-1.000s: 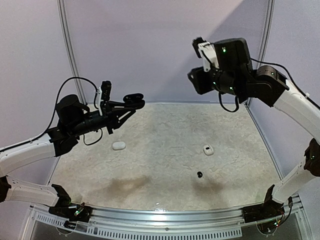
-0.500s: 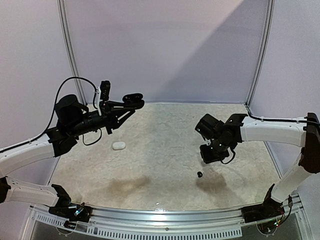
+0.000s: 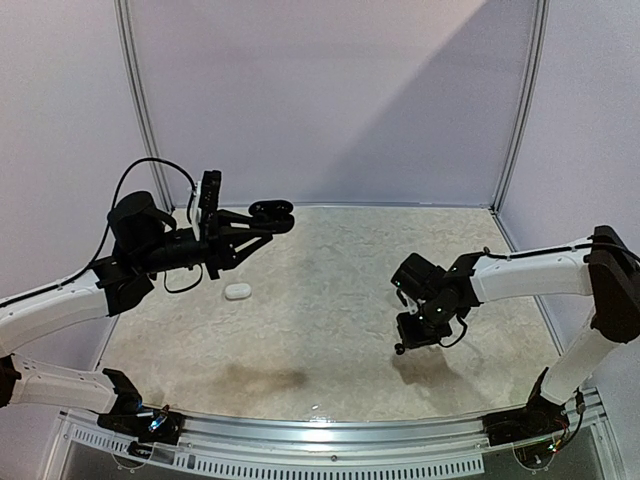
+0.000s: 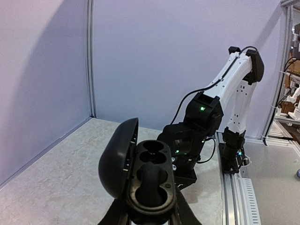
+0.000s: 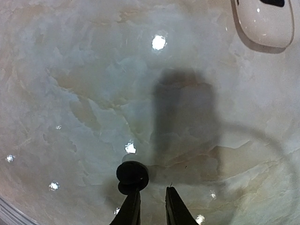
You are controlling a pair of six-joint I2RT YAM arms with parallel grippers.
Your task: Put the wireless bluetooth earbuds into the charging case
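Note:
My left gripper (image 3: 255, 222) is shut on an open black charging case (image 3: 271, 210) and holds it high over the table's left. In the left wrist view the case (image 4: 151, 180) faces the camera with its lid swung left, and my left gripper (image 4: 150, 216) clamps its lower end. I cannot tell whether its dark wells hold a bud. A black earbud (image 3: 399, 349) lies on the table at the right. My right gripper (image 3: 409, 338) is low over it. In the right wrist view the earbud (image 5: 132, 174) sits at the left fingertip (image 5: 133, 202). My right gripper (image 5: 153, 199) is only narrowly open and empty.
A white pebble-shaped case (image 3: 238, 291) lies on the table at the left, below my left gripper. Another white case (image 5: 263, 19) with a dark opening lies just beyond my right gripper; my right arm hides it in the top view. Wall panels enclose the table.
My right arm swung down from high at the back right to the table, ending at the black earbud. My left gripper shifted slightly toward the front with the open case.

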